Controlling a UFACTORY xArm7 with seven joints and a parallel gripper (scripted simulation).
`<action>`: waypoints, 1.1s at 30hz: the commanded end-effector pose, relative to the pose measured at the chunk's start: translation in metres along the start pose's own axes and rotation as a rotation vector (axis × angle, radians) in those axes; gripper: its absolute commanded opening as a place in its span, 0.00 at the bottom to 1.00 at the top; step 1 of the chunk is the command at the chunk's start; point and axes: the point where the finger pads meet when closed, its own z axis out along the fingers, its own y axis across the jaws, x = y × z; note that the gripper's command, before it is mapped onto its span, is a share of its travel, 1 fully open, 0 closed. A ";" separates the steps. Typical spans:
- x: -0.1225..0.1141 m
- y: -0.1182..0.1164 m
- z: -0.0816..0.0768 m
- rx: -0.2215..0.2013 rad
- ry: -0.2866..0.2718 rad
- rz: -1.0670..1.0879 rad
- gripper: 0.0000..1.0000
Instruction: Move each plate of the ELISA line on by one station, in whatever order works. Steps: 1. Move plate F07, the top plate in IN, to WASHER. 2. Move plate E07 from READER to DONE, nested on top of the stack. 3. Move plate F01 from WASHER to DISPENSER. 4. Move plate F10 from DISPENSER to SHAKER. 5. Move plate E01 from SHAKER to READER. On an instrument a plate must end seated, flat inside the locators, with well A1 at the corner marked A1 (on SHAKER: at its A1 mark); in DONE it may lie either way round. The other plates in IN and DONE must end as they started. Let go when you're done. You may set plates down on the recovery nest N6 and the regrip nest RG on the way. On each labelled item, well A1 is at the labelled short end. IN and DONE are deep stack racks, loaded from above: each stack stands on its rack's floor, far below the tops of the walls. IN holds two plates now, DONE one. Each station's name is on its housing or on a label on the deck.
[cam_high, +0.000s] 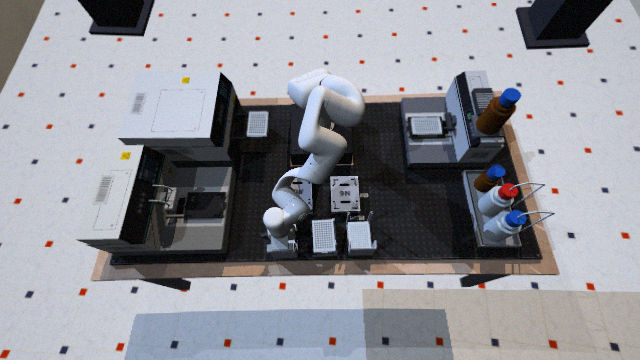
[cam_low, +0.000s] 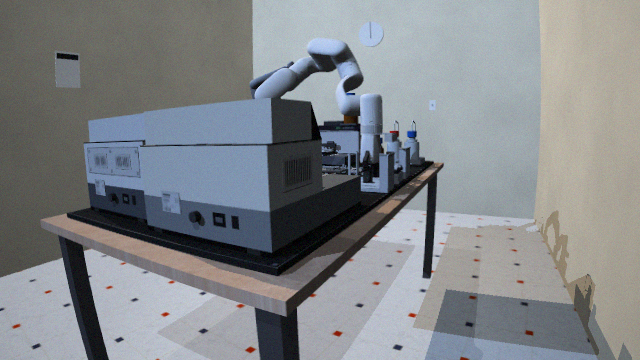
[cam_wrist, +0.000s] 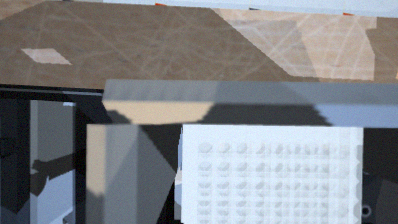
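Note:
My arm bends down to the front edge of the deck. My gripper (cam_high: 282, 244) (cam_low: 372, 176) is lowered into a white-walled holder (cam_low: 385, 172) at the front left. It is shut on a white well plate (cam_wrist: 270, 175), which the wrist view shows close below, inside grey walls (cam_wrist: 240, 92). I cannot read its label, and the fingers are hidden. Another plate (cam_high: 257, 123) sits at the upper left instrument, and one (cam_high: 425, 125) at the right instrument. Two more plates (cam_high: 324, 235) (cam_high: 360, 235) sit in front holders beside the gripper. The lower left instrument's nest (cam_high: 205, 205) looks dark and bare.
The nest N6 (cam_high: 345, 193) stands just behind the front holders. Bottles (cam_high: 495, 115) (cam_high: 495, 200) (cam_high: 500, 225) stand at the right edge. Two big instrument housings (cam_high: 175, 107) (cam_high: 112, 197) fill the left side. The table's front edge (cam_wrist: 150, 50) is close by.

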 end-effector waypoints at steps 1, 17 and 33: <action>0.002 0.001 -0.002 -0.002 0.005 0.000 0.00; 0.002 0.001 -0.005 -0.001 0.005 0.000 0.00; 0.002 0.001 -0.010 -0.001 0.005 0.000 0.00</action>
